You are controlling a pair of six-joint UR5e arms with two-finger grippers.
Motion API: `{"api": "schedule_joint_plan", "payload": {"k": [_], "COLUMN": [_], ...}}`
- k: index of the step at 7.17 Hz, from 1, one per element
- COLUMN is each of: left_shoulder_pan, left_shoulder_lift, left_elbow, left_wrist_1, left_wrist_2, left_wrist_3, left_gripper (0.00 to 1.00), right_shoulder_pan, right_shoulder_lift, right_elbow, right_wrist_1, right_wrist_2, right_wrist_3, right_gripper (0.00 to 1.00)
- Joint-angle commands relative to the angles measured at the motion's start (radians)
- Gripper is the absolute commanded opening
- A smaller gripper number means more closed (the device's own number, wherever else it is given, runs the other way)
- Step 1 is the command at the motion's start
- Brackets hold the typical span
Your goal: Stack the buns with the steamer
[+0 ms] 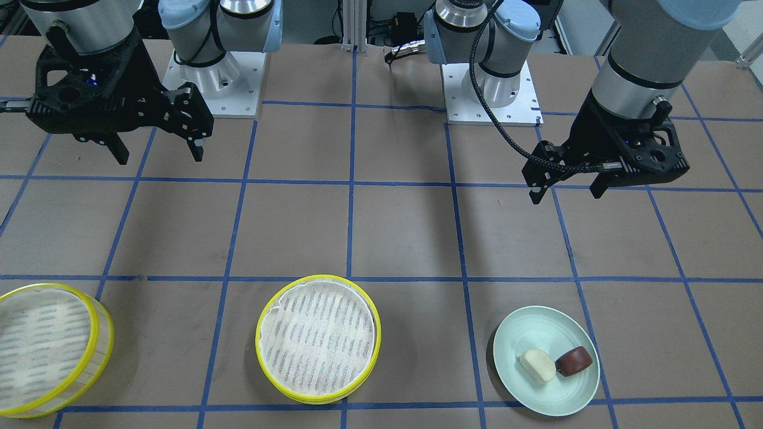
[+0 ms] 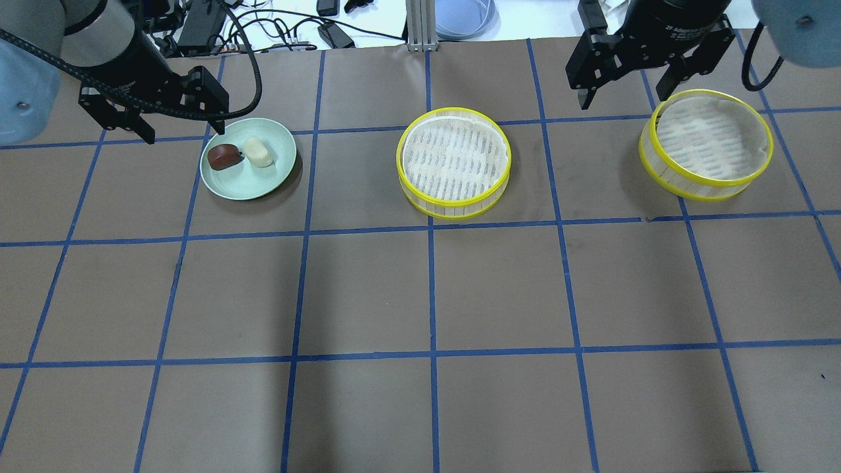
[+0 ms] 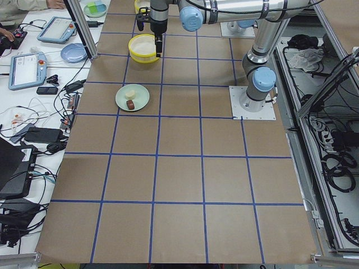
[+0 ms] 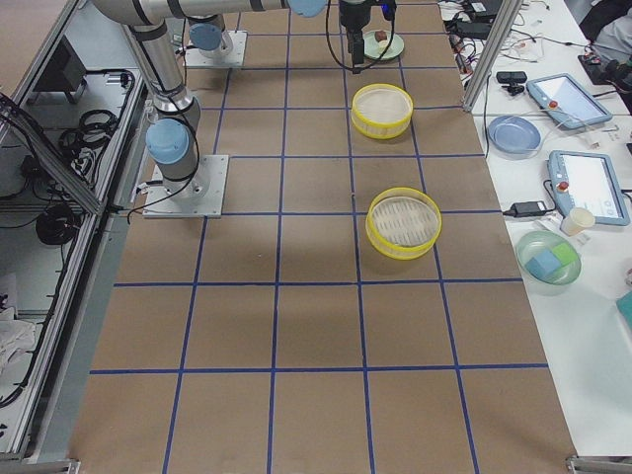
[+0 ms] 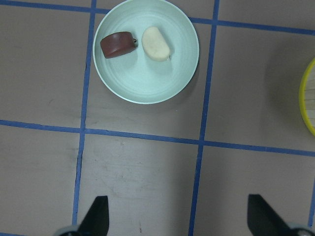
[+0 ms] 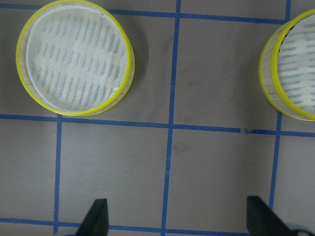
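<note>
A brown paper-covered worktop [image 2: 433, 295] marked into squares by blue tape lines, with two robot arms reaching out over it from the robot's edge.

Nearest the robot, both arms hang in the air above the worktop. The left gripper [image 2: 182, 129] points straight down with its black fingers [image 5: 97, 216] spread wide apart. It hovers just on the robot's side of the plate. The right gripper [image 2: 623, 100] also points down, its fingers [image 6: 97, 219] spread just as wide, and it hovers over bare paper between the two trays.

Farther out, three things sit in a row close to the worktop's far edge — the operators' side. On the robot's left is a pale green round plate [image 2: 250, 189] holding both buns side by side: a reddish-brown blocky bun [image 2: 225, 157] and a cream-white oval bun [image 2: 259, 152]. In the middle of the row is a round shallow steamer tray with a bright yellow rim and white mesh liner [image 2: 453, 207]. On the robot's right is a second matching yellow-rimmed steamer tray [image 2: 706, 188] — well apart from the first.
</note>
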Motion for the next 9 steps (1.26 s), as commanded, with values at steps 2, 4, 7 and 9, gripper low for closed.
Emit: {"api": "schedule_joint_plan", "payload": {"k": [2,4,7,9], "left_shoulder_pan": [0.000,0.000,0.026,0.029], "left_shoulder_lift": [0.000,0.000,-0.065,-0.172], "left_elbow": [0.000,0.000,-0.021,-0.054], "left_wrist_1": [0.000,-0.001,0.020,0.191], "left_wrist_2": [0.003,0.012,0.026,0.024], "left_wrist_3": [0.000,-0.006,-0.003,-0.018], "left_gripper": [1.00,1.00,1.00,1.00], "right_shoulder_pan": [0.009,0.009,-0.032,-0.215], "right_shoulder_lift": [0.005,0.009,0.019,0.066], "right_elbow": [0.004,0.006,0.006,0.006], "right_wrist_1": [-0.003,-0.013,0.001,-0.010], "right_wrist_2": [0.017,-0.020,-0.008,0.020], "right_wrist_3": [-0.002,0.008,-0.091,-0.152], "right_gripper": [1.00,1.00,1.00,1.00]}}
